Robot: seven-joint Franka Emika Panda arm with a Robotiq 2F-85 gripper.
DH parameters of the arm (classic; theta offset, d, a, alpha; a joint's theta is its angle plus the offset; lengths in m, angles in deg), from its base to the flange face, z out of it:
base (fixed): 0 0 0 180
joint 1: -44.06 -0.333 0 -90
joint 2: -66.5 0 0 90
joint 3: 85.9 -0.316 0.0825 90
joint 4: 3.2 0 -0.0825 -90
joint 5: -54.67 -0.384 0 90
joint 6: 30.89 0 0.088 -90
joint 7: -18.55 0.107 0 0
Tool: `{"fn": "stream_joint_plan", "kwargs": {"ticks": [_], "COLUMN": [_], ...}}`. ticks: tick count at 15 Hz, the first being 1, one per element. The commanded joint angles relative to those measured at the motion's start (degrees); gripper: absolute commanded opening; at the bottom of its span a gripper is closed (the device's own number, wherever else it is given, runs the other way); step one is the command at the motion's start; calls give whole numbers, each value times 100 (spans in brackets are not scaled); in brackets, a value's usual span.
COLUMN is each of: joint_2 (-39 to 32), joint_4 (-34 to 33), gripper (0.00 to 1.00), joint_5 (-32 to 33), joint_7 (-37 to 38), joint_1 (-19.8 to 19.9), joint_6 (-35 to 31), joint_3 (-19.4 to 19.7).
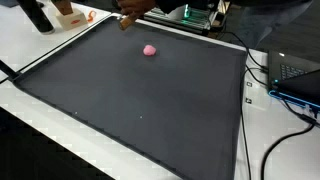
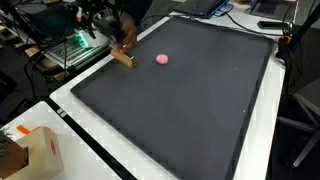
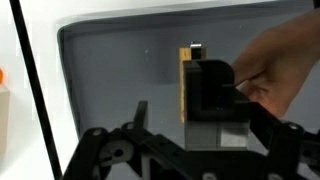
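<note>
the near half of the black mat (image 1: 140, 110) is plain cloth on a white table (image 2: 80, 140). a small pink lump (image 2: 162, 59) sits towards the far side, well apart from the arm. beyond it, at the mat's far edge, a wooden block (image 2: 122, 57) lies slantwise, and the gripper (image 2: 112, 38) hangs well above it. in the wrist view the pincer looks spread, with one fingertip (image 3: 143, 108) clear of the block's pale side, so it grips nothing. a blurred skin-coloured shape, likely a person's hand (image 3: 282, 80), is close on the block's right. the block looks stiff, light and not fragile. its flat, parallel long faces should give a sure hold across the narrow width, at mid-length, where it would not swing.
</note>
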Motion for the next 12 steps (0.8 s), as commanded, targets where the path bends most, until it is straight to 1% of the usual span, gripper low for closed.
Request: {"fn": "stream_joint_plan", "kwargs": {"ticks": [1, 5, 6, 7, 8, 9, 12], "joint_2": [-8, -19, 2, 0, 0, 2, -7], "joint_4": [-6, 3, 20, 19, 26, 33, 8], "gripper": [100, 100, 95, 73, 70, 70, 45], "joint_5": [-25, -37, -15, -24, -33, -32, -18], "joint_7": [-22, -5, -35, -23, -33, -31, -39], "joint_1": [101, 100, 101, 99, 99, 99, 96], "joint_6": [7, -11, -57, -54, -73, -88, -100], "joint_3": [-96, -111, -116, -127, -129, -136, -156]}}
